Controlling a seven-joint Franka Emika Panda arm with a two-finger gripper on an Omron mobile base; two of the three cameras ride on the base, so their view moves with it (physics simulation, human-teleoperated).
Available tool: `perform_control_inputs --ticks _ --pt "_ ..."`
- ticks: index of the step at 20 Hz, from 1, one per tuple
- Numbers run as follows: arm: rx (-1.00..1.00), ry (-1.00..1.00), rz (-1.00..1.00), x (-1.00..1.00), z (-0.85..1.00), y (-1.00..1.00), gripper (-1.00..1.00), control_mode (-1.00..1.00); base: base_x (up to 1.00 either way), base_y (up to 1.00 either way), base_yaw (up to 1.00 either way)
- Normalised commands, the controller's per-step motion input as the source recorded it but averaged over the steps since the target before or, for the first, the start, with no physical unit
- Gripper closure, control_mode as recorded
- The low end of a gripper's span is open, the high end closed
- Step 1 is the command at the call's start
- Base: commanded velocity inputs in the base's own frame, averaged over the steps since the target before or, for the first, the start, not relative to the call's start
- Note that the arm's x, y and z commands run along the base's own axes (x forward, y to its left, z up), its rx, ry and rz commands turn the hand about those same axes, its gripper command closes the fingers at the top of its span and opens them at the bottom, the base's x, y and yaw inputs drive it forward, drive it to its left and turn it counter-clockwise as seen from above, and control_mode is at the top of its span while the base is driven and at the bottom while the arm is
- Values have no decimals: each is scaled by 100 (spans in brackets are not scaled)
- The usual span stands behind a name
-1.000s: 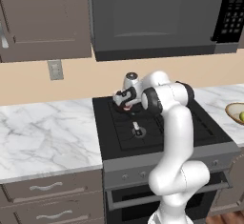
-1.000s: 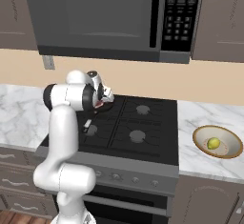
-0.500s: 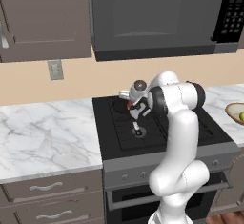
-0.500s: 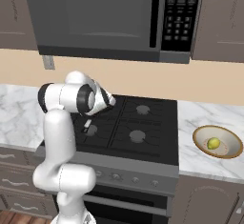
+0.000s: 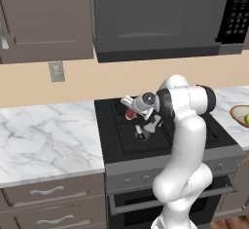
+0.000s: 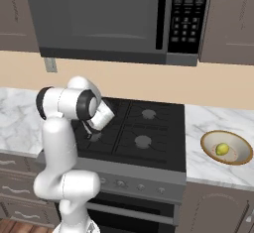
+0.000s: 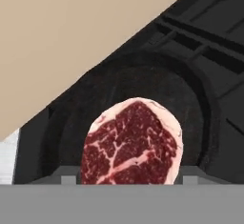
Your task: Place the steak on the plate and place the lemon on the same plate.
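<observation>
Two-finger gripper (image 5: 130,112) is closed on the flat red-pink marbled steak (image 7: 132,143), held in the air above the black gas stove's (image 6: 141,140) rear left burner, w/ open room around it. Green digits on the microwave's display. Small yellow lemon (image 6: 222,149) sits in the tan brown-rimmed bowl (image 6: 235,158) on the counter right of the stove.

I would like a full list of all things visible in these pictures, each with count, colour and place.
steak: one, red with white marbling, held above a dark pan on the stove, right at the hand
pan: one, black, on the stove's rear left burner
stove: one, black, between the counters
lemon: one, yellow-green, in the bowl
bowl: one, tan with brown rim, on the right counter
microwave: one, dark grey, above the stove
counter: white marble, both sides of the stove
outlet: one, grey, on the beige wall
hand: one, over the pan; fingers at the steak's sides
</observation>
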Motion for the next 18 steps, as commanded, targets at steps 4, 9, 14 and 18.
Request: perform_control_inputs --ticks 4,9,14,18 --pt "16 20 0 0 81 0 100 -100 0 0 0" --pt "5 22 0 0 100 0 100 -100 0 0 0" --pt "0 21 0 0 100 -1 100 -100 0 0 0" --pt "0 21 0 0 100 -18 100 -100 0 0 0"
